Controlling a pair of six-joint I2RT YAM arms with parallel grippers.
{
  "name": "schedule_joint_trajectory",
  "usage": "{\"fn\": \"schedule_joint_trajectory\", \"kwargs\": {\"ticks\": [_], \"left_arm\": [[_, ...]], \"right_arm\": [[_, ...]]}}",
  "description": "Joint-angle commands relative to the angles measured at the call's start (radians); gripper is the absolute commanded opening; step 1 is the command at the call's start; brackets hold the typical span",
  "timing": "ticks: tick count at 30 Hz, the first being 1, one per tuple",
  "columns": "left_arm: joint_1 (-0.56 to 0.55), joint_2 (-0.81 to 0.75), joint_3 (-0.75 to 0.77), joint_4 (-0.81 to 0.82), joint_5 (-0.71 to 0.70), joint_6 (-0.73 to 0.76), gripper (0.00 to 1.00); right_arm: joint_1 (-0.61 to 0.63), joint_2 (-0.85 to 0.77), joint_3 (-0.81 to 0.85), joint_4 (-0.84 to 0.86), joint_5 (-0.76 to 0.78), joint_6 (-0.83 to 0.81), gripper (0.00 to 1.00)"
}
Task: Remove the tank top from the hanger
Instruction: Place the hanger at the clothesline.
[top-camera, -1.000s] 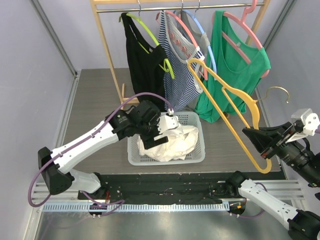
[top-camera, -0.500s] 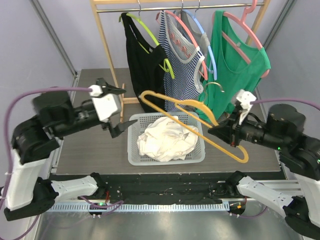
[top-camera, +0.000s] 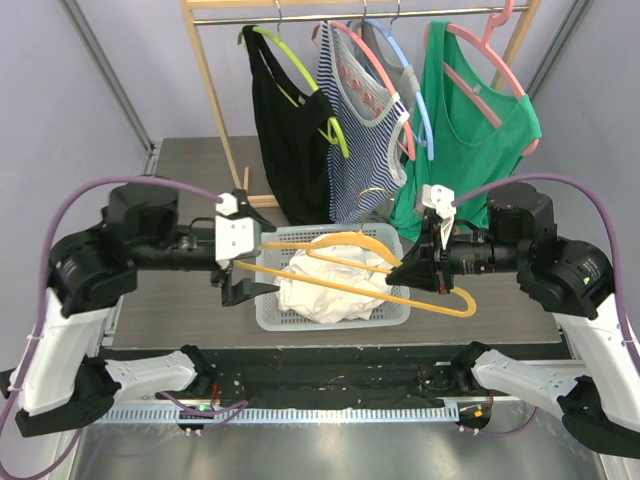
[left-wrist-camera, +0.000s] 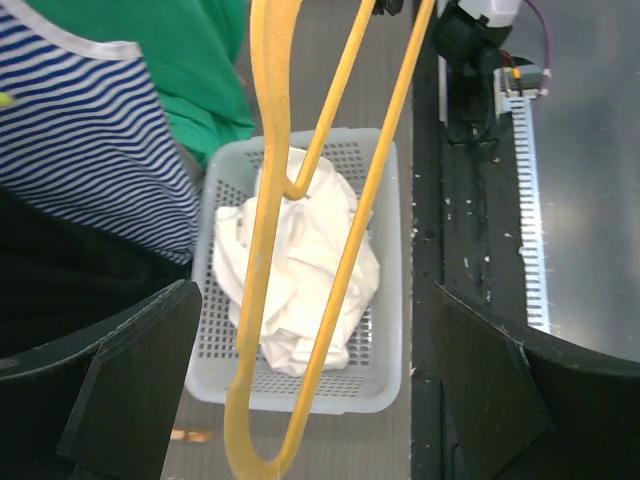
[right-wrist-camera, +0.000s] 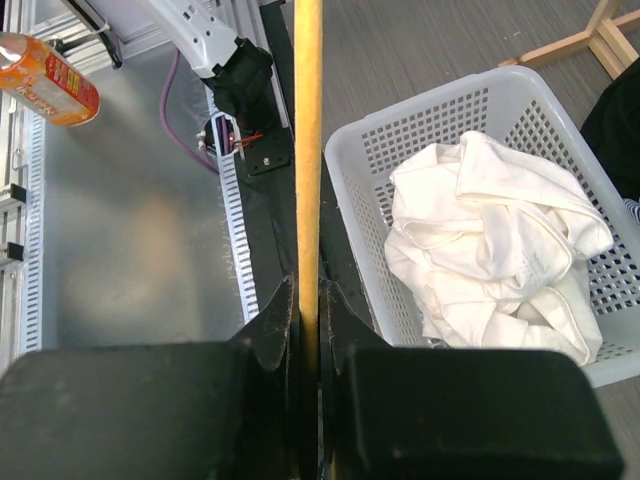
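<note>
1. Tank top (top-camera: 335, 285) is lying crumpled inside the white basket (top-camera: 268, 312), fully off the yellow hanger (top-camera: 350, 238).
2. I am clamping my right gripper (top-camera: 408, 275) tight on the hanger's right portion, holding it high above the basket.
3. I am holding my left gripper (top-camera: 250, 250) spread wide and empty at the basket's left edge. In the left wrist view, the hanger's left end is hanging between the fingers (left-wrist-camera: 130, 375), touching neither.
4. Hanger's long axis is running left to right, from the right gripper toward the left one. The tank top is lying beneath it, between both grippers and about equally near each.
5. I am judging the removal complete; any coming move likely concerns the hanger alone.
</note>
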Motion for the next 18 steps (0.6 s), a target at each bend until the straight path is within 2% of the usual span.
{"fn": "schedule_joint_trajectory", "kwargs": {"ticks": [1, 10, 12, 13, 15, 16, 18], "left_arm": [[0.006, 0.042, 0.022, -0.064, 0.112, 0.025, 1.0], [0.006, 0.096, 0.075, -0.112, 0.198, 0.016, 0.97], [0.008, 0.108, 0.083, -0.118, 0.215, 0.01, 0.87], [0.008, 0.111, 0.088, -0.118, 0.23, 0.001, 0.79], [0.008, 0.117, 0.088, -0.121, 0.237, -0.005, 0.72], [0.009, 0.12, 0.089, -0.121, 0.237, -0.007, 0.65], [0.008, 0.128, 0.088, -0.138, 0.241, -0.005, 0.61]], "right_arm": [[0.005, -0.02, 0.003, 0.061, -0.06, -0.045, 0.01], [0.022, -0.046, -0.013, 0.058, -0.017, -0.063, 0.01], [0.023, -0.052, -0.016, 0.057, -0.007, -0.064, 0.01], [0.028, -0.054, -0.017, 0.058, 0.003, -0.066, 0.01], [0.026, -0.057, -0.019, 0.06, 0.009, -0.066, 0.01], [0.028, -0.057, -0.016, 0.058, 0.01, -0.068, 0.01], [0.028, -0.055, -0.01, 0.058, 0.013, -0.068, 0.01]]}}
